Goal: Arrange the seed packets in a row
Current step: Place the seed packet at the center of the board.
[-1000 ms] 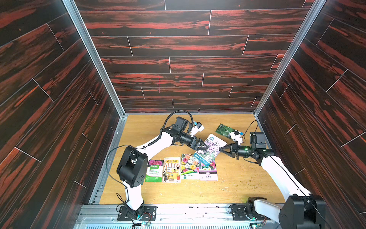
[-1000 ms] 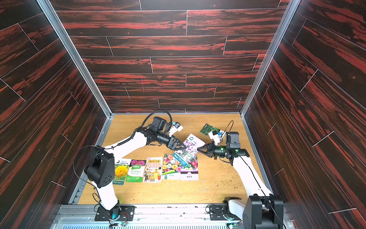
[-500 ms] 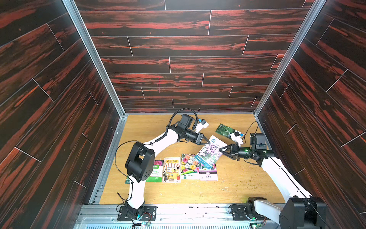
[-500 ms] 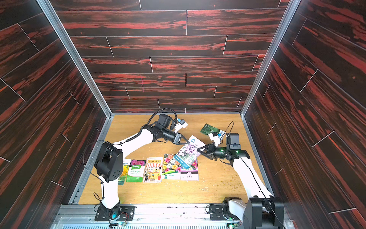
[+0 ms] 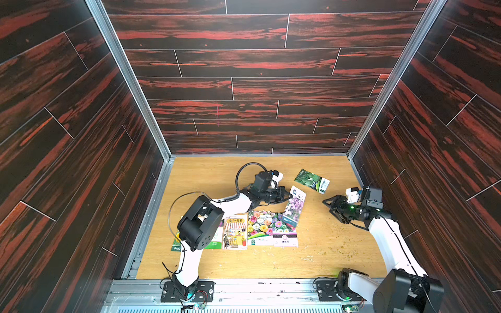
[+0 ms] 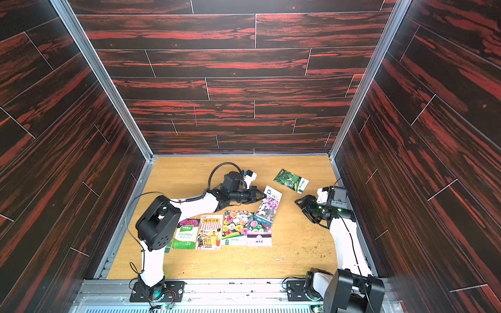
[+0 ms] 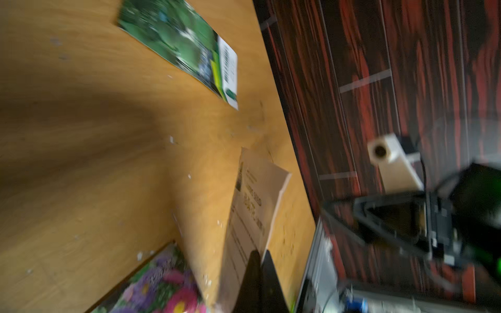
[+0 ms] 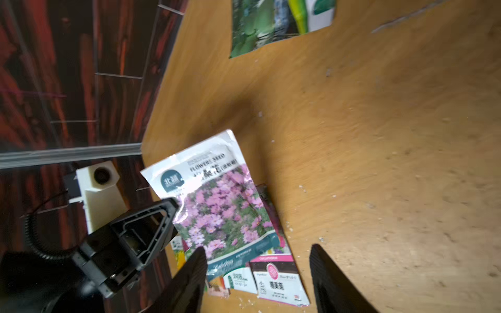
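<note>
My left gripper is shut on the side edge of a pink-flower seed packet, which tilts with its low end over the row. The left wrist view shows its pale back pinched between the closed fingertips. My right gripper stands open, apart from that packet on its left. Along the front lie a cartoon-shop packet, a rose packet and a pink-label packet side by side. The left arm partly hides a green packet. A green-leaf packet lies alone at the back right.
Dark red plank walls close in the wooden floor on three sides. The left arm's elbow hangs over the row's left end. Small crumbs dot the floor at the front right. A metal rail runs along the front.
The left gripper moved right and shut on the pink-flower packet. The right gripper let go of it, opened and drew back to the right.
</note>
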Motion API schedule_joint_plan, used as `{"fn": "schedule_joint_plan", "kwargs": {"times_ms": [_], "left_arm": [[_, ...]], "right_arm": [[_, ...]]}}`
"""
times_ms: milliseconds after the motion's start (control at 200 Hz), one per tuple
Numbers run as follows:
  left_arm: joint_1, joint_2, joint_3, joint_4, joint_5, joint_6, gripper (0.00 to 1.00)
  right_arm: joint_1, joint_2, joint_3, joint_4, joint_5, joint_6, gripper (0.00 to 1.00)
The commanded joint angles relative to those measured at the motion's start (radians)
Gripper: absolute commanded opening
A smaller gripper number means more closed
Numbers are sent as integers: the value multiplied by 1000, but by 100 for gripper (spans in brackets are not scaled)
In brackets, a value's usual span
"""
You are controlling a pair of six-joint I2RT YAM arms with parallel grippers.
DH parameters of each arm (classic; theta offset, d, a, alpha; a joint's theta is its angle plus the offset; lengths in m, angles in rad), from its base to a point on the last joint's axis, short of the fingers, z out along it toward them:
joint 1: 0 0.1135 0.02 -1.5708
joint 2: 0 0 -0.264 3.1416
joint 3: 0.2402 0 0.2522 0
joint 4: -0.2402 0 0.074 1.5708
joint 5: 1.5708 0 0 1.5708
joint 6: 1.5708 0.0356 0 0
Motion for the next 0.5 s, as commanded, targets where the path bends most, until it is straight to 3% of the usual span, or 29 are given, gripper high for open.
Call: {"fn": "schedule_joint_plan", "kwargs": {"times_ms": [0, 110, 235, 496], "left_arm": [[-64, 21, -11, 146, -218, -159, 0], [-104, 21, -20, 198, -319, -236, 0], [-159, 15, 0, 123, -400, -287, 0], [-249, 32, -33, 56, -470, -407, 0]], "right_arm": [[0, -2, -22, -21, 54, 2, 62], [-1, 17, -37, -1, 42, 1, 62], [-1, 16, -51, 14, 66, 2, 62], [-3, 61, -88, 73, 36, 14, 63]]}}
